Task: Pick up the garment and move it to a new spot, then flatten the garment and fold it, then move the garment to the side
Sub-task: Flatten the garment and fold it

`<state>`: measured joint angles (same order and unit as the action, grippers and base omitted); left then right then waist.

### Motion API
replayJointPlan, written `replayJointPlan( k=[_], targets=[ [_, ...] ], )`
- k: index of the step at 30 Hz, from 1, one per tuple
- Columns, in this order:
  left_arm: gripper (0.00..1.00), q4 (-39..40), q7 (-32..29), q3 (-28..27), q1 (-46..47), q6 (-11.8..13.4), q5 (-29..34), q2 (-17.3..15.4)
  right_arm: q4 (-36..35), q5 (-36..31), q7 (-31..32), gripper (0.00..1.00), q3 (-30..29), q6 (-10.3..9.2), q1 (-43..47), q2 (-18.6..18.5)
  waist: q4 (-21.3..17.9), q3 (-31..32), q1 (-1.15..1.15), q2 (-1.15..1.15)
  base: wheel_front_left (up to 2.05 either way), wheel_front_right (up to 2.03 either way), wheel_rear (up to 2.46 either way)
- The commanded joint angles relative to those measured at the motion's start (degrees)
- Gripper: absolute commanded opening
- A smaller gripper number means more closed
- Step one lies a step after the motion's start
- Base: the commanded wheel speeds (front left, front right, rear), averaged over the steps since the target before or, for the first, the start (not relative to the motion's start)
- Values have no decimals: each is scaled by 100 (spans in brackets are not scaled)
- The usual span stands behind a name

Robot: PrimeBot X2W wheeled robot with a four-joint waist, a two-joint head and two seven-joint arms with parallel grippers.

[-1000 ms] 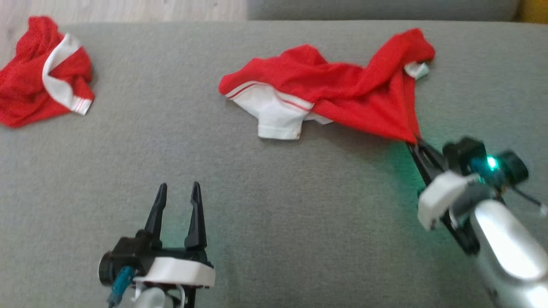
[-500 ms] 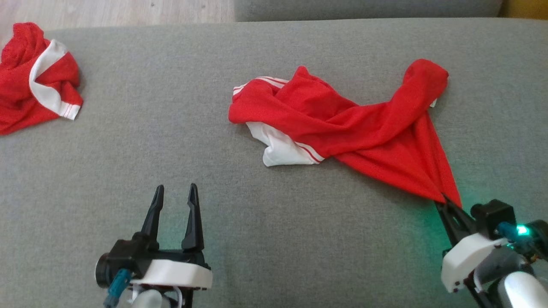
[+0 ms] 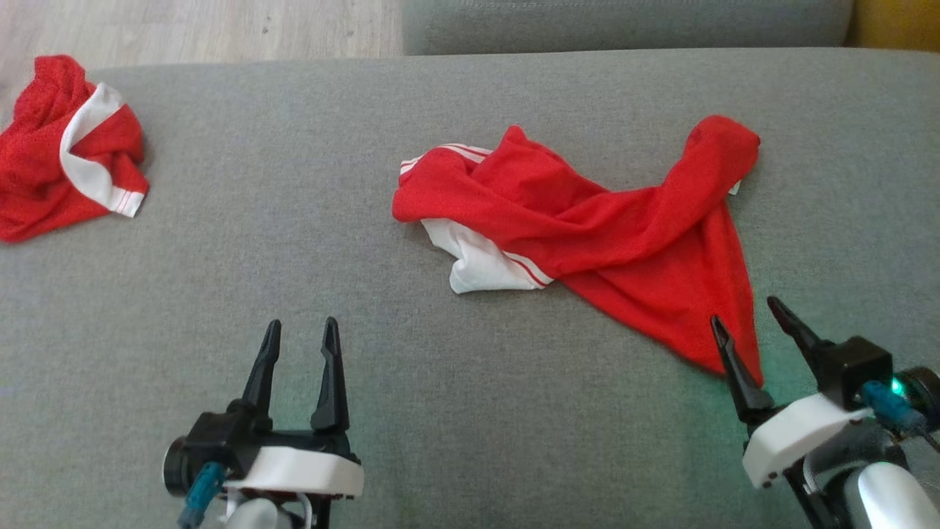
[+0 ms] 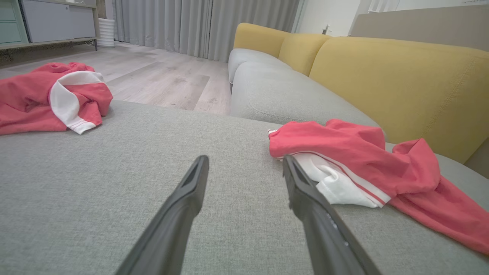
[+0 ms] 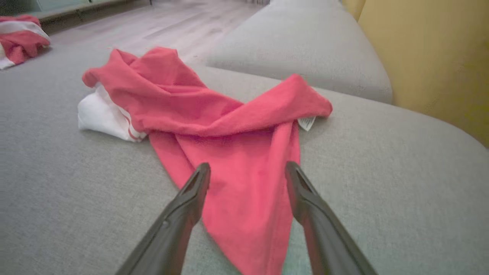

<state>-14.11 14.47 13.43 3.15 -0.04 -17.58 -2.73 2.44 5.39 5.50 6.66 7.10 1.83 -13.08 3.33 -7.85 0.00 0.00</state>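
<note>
At the upper left a second red-and-white garment lies bunched on the grey sofa seat. Lower left, the left jaws stand open and empty. Centre to right lies the garment, crumpled and twisted, its white striped cuff tucked under (label at upper right), tapering toward lower right. There the right jaws, clamped on that corner half a second ago, now gape around it. Relocation looks done, with flattening next.

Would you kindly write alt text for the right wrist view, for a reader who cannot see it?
A crumpled red-and-white garment lies on a grey cushion, its pointed red corner between the fingers of the open right pincer. A second garment lies far left; a yellow backrest stands right.
</note>
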Motion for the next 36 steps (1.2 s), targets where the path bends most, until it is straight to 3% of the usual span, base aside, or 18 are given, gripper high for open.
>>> replayJointPlan(
  k=[1,6,12,20,31,32,33,36],
  targets=[
    [100,167,52,-182,117,-15,47,-15,-278,-19,-54,100,88,39,-102,-35,-18,25,0,0,0,0,0],
    [100,136,52,-61,159,-74,66,-15,-720,71,-68,100,40,39,-140,7,-84,12,0,0,0,0,0],
    [100,-194,-3,558,625,-245,66,-15,-981,20,-194,100,-211,39,-380,365,-178,-221,0,0,0,0,0],
    [100,-1199,-233,1333,1651,-345,-193,-15,-972,-85,-447,100,-129,39,-845,764,-448,-613,0,0,0,0,0],
    [100,-2349,-111,1690,2696,-385,-447,-15,-903,-70,-827,100,-330,39,-1157,1006,-732,-982,0,0,0,0,0],
    [23,-2449,-91,1793,2782,-411,-540,-15,-880,-77,-869,100,-374,39,-1168,1012,-737,-988,0,0,0,0,0],
    [0,-2472,-75,1842,2816,-419,-585,-15,-867,-77,-888,100,-406,39,-1168,1014,-728,-979,0,0,0,0,0],
    [0,-2428,-3,1940,2861,-384,-684,-15,-817,-14,-965,100,-577,39,-1158,1017,-658,-904,0,0,0,0,0]
  ],
)
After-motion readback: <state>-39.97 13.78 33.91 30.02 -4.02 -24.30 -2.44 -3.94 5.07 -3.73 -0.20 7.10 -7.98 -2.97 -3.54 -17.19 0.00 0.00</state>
